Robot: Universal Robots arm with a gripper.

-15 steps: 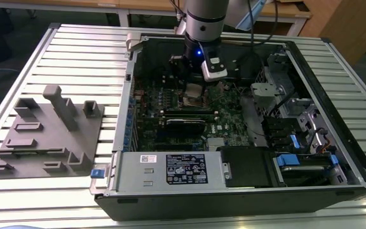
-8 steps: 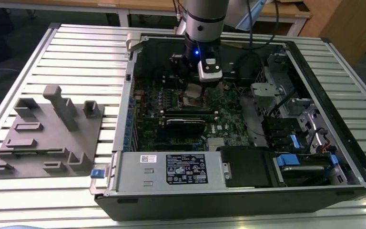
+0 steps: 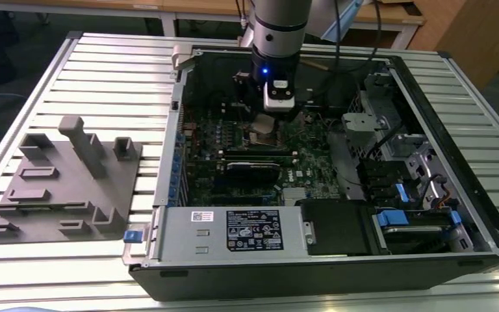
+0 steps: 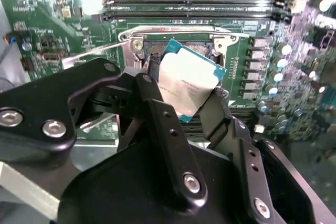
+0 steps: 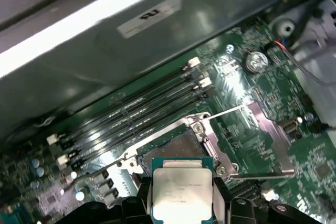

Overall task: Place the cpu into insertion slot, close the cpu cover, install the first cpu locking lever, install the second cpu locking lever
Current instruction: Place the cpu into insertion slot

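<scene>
Black fingers (image 4: 157, 114) of the pincer (image 4: 184, 95) are clenched on the cpu (image 4: 190, 77), a flat silver-grey square held just above the dark insertion slot (image 5: 169, 148), whose cpu cover (image 5: 270, 135) is folded open. On the slatted desk (image 3: 102, 71), a grey moulded holder (image 3: 59, 175) is set to the exterior view's left of the open computer case (image 3: 319, 279), in which a green board (image 3: 310, 153) is housed.

Cpu (image 5: 181, 192): dull silver-grey face with faint dark print, teal-green border; insertion slot (image 5: 175, 149): dark centre, silvery rim; circuit board (image 5: 262, 98): green, speckled with small silver parts; memory slots (image 5: 136, 114): black parallel stripes with white end clips; gripper (image 4: 186, 98): matte black, silver screw heads; arm (image 3: 277, 26): silver-grey, one blue light; table (image 3: 102, 71): pale grey ribbed slats; fixture (image 3: 59, 182): plain grey.
</scene>
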